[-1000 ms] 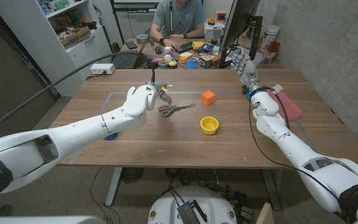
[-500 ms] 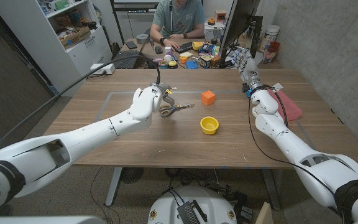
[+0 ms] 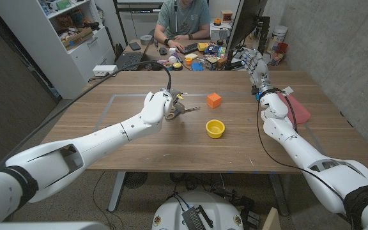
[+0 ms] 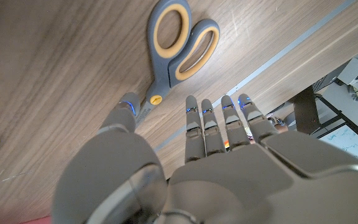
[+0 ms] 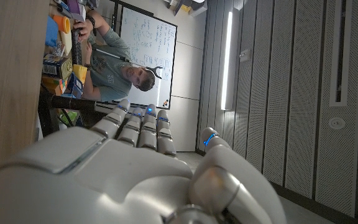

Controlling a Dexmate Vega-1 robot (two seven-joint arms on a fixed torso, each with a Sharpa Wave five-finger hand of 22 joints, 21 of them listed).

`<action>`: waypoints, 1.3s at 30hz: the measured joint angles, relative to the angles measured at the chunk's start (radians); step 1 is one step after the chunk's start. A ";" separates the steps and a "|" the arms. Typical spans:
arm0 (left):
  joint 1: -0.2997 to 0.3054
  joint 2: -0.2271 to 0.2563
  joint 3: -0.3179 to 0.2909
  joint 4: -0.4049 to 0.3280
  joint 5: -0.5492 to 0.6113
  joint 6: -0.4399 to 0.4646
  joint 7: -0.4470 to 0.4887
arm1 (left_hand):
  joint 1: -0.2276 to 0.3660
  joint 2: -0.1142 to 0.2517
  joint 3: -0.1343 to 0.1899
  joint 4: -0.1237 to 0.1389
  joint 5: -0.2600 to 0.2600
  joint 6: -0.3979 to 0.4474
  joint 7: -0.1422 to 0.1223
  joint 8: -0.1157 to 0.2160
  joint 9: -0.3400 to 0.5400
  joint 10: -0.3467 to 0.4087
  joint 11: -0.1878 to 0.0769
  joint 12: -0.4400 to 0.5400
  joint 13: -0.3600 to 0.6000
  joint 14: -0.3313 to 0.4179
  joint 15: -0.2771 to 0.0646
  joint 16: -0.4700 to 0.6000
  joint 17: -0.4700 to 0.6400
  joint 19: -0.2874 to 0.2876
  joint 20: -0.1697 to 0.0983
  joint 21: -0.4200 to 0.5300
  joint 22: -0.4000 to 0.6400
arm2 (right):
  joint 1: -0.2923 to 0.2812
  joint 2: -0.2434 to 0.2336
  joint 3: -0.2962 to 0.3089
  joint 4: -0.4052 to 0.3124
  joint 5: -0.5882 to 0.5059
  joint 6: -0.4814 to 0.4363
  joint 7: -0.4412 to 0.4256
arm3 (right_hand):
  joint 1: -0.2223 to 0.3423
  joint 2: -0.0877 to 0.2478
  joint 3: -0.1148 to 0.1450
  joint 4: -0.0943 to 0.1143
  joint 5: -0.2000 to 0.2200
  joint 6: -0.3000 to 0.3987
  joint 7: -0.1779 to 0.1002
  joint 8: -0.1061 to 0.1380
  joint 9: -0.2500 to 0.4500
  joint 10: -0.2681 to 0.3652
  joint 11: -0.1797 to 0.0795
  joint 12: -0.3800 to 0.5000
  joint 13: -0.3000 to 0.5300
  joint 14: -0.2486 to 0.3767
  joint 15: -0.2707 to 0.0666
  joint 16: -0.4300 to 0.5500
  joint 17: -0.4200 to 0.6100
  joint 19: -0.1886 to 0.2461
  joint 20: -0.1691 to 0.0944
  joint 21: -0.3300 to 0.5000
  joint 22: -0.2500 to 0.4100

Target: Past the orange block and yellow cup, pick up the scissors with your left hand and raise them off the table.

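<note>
Sliding right over the last second, the left hand [image 3: 159,106] now hovers over the scissors [image 4: 174,48] mid-frame on the table [image 3: 139,144], fingers spread, nothing held yet, so the grab's probably next. Right hand [image 3: 255,65] sits open, upper right.

Both arms are glossy white rounded shells with black bands at the joints near the shoulders. The left hand [image 3: 159,106] has a pale grey shell; the left wrist view shows its grey segmented fingers [image 4: 207,124] with small blue lights near the tips. The right hand [image 3: 255,64] is the same grey, with a blue ring at its wrist and a black cable running along the forearm.
</note>
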 measured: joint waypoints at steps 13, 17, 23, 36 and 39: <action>-0.008 -0.026 0.020 0.049 0.082 -0.019 -0.019 | 0.000 0.000 -0.003 -0.003 0.000 0.005 0.005 0.000 0.000 0.000 0.000 0.000 0.000 0.000 0.000 0.000 0.000 0.000 0.011 -0.002 0.000 | -0.010 0.002 0.014 0.010 0.015 0.009 -0.002 | -0.005 -0.005 0.000 0.000 0.007 0.000 0.000 0.000 0.000 0.000 0.000 0.000 0.000 0.000 0.000 0.000 0.000 -0.004 -0.004 0.000 0.000; -0.008 -0.026 0.020 0.049 0.091 -0.031 -0.028 | 0.001 0.001 -0.004 -0.004 0.000 0.005 0.005 0.000 0.000 -0.005 0.005 0.000 0.000 -0.006 0.005 0.000 0.000 -0.004 0.014 -0.004 0.000 | -0.011 0.004 0.017 0.017 0.015 0.009 -0.002 | -0.005 -0.005 -0.003 0.003 0.007 0.000 0.000 0.000 0.000 0.000 0.000 0.000 0.000 0.000 0.000 0.000 0.000 -0.004 -0.004 0.000 0.000; -0.010 -0.040 0.015 0.073 0.096 -0.046 -0.038 | 0.004 0.004 -0.002 -0.006 0.000 0.003 0.008 0.000 0.000 -0.005 0.005 0.000 0.000 -0.011 0.002 0.000 -0.001 -0.009 0.016 -0.006 0.000 | -0.011 0.008 0.020 0.028 0.022 0.015 -0.007 | -0.005 -0.005 -0.003 0.003 0.007 0.000 0.000 0.000 0.000 0.000 0.000 0.000 0.000 0.000 0.000 0.000 0.000 -0.004 -0.004 0.000 0.000; -0.014 -0.046 0.007 0.094 0.100 -0.064 -0.063 | 0.012 0.012 0.001 -0.009 0.000 0.002 0.009 0.000 0.000 -0.005 0.005 0.000 0.000 -0.021 0.002 0.000 -0.003 -0.017 0.019 -0.008 0.000 | -0.010 0.010 0.025 0.045 0.025 0.016 -0.012 | -0.005 -0.005 -0.003 0.003 0.007 0.000 0.000 0.000 0.000 0.000 0.000 0.000 0.000 0.000 0.000 0.000 0.000 -0.004 -0.004 0.000 0.005; -0.015 -0.047 0.006 0.096 0.100 -0.065 -0.069 | 0.012 0.012 0.005 -0.013 0.000 0.002 0.009 0.000 0.000 -0.005 0.005 0.000 0.000 -0.021 0.002 0.000 -0.003 -0.022 0.025 -0.008 -0.002 | -0.010 0.010 0.026 0.049 0.025 0.016 -0.013 | -0.005 -0.005 -0.003 0.003 0.007 0.000 0.000 0.000 0.000 0.000 0.000 0.000 0.000 0.000 0.000 0.000 0.000 -0.004 -0.004 0.000 0.005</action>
